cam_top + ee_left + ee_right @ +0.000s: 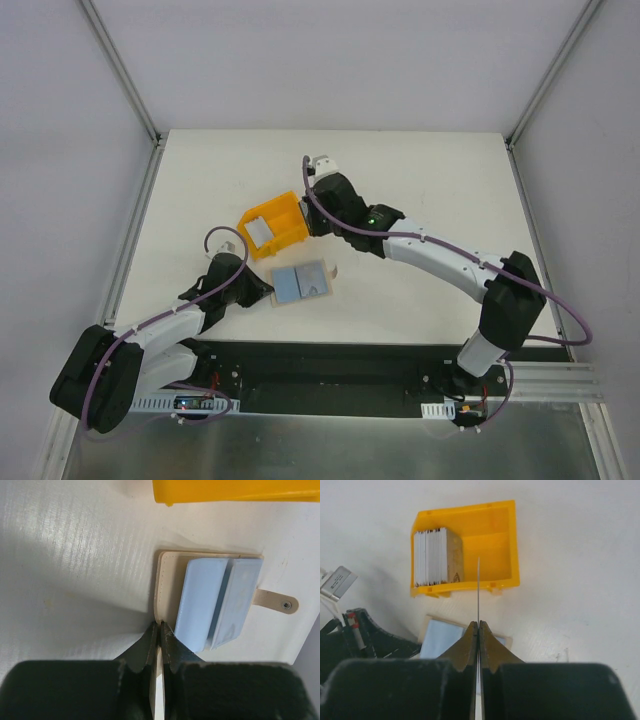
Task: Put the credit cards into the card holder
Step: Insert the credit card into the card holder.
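Observation:
The card holder [302, 282] lies open on the table, beige with two pale blue pockets [202, 600] and a snap tab [275, 601]. My left gripper [160, 625] is shut on its near beige edge [167, 580], at the holder's left side [262, 290] in the top view. My right gripper [479, 624] is shut on one thin credit card [478, 585], seen edge-on and pointing toward the yellow bin [465, 525]. It hovers by the bin's right side [312, 222]. A stack of credit cards [430, 557] stands upright in the bin's left part.
The yellow bin [272, 225] sits just behind the card holder, a small gap apart. The left arm's wrist [365, 635] shows at the lower left of the right wrist view. Metal frame posts [135, 230] run along the table's sides.

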`<state>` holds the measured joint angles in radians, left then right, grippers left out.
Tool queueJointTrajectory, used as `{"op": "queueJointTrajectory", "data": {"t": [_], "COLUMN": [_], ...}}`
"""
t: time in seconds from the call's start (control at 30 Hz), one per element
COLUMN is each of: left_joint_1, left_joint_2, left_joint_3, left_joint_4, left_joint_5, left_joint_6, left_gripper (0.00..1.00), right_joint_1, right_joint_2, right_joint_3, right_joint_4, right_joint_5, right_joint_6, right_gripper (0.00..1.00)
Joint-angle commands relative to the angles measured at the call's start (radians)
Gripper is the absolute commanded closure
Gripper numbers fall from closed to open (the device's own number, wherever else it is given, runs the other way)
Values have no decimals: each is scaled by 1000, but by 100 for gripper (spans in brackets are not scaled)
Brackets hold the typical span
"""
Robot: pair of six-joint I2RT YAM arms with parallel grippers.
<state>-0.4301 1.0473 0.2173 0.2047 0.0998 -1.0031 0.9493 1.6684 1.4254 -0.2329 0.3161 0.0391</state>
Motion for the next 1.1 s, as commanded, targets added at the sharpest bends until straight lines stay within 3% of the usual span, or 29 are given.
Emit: {"op": "queueJointTrajectory", "data": {"t": [0.0,0.23,0.53,1.07], "left_joint_1": [10,10,10,10], "left_joint_2": [5,16,22,20], "left_joint_3": [5,8,13,11], "left_joint_4": [-60,-62,-60,-60], "left_joint_5": [3,6,11,12], "left_joint_6": [31,41,41,40], "left_gripper": [100,100,100,100], "right_joint_1": [-73,-86,-86,-127], "right_joint_2": [-42,-70,-32,94], "right_joint_3": [-88,-281,-476,-565], "right_joint_4": [59,259,449,590], "right_joint_5": [-404,-575,-637,-632], "right_joint_6": [151,310,481,555], "right_gripper": [100,99,99,99]}}
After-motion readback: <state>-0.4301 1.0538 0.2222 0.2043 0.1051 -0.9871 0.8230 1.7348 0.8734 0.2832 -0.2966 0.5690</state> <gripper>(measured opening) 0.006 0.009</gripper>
